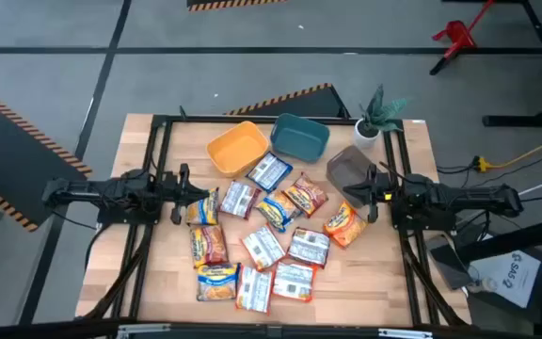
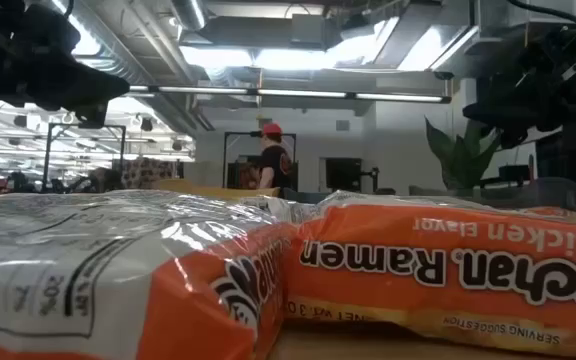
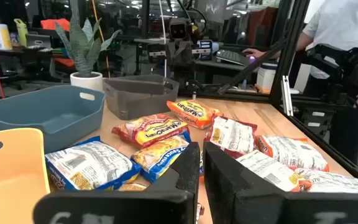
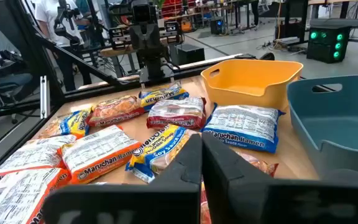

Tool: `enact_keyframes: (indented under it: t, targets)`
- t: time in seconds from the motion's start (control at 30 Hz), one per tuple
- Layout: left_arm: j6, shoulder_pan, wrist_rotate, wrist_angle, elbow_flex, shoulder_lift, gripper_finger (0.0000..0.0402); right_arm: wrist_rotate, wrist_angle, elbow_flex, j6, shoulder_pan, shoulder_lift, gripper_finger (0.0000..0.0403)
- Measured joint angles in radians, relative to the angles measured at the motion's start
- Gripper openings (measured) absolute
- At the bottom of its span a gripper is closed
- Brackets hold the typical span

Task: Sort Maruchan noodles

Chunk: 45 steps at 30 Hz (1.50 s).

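left claw [image 1: 213,200] narrow, empty | right claw [image 1: 353,194] narrow, empty | noodle packets [image 1: 269,240] between them, untouched

A: What can we read up close from the low view?

B: On the orange packet [image 2: 448,275] we read "Ramen" in dark letters, with "Chicken Flavor" mirrored above it, and "SERVING SUGGESTION" along its lower edge. On the white-labelled packet [image 2: 98,280] at nine o'clock of it we make out "20%".

A: And from the right wrist view?

B: We read "Maruchan Ramen" on the blue-trimmed packet [image 4: 244,127], "Maruchan" on the orange-edged packet [image 4: 98,152], and "Soy Sauce" on the yellow-and-blue packet [image 4: 160,146] at three o'clock of that one.

A: The left wrist view?

B: Only "Maruchan" on the orange and red-and-yellow packets, and "Sauce" on the yellow-and-blue one; other print is too small for us.
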<state>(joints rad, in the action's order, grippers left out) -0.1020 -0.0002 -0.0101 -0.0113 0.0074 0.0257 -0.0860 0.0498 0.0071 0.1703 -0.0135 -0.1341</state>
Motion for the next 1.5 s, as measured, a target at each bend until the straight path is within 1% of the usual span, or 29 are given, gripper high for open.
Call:
enact_keyframes:
  t: [1.23,1.27,1.33,1.4,1.5]
  targets:
    - [0.0,0.0,0.0,0.0,0.0,0.0,0.0015,0.0,0.0,0.0,0.0,0.0,0.0,0.0]
    - [0.0,0.0,0.0,0.0,0.0,0.0,0.0015,-0.001,0.002,0.0,0.0,0.0,0.0,0.0]
    - [0.0,0.0,0.0,0.0,0.0,0.0,0.0015,-0.045,0.028,0.0,0.005,0.0,-0.001,0.0]
    - [0.0,0.0,0.0,0.0,0.0,0.0,0.0015,-0.06,0.049,0.0,0.061,0.0,-0.001,0.0]
    - [0.0,0.0,0.0,0.0,0.0,0.0,0.0015,-0.011,0.136,0.002,0.238,0.0,0.005,0.0]
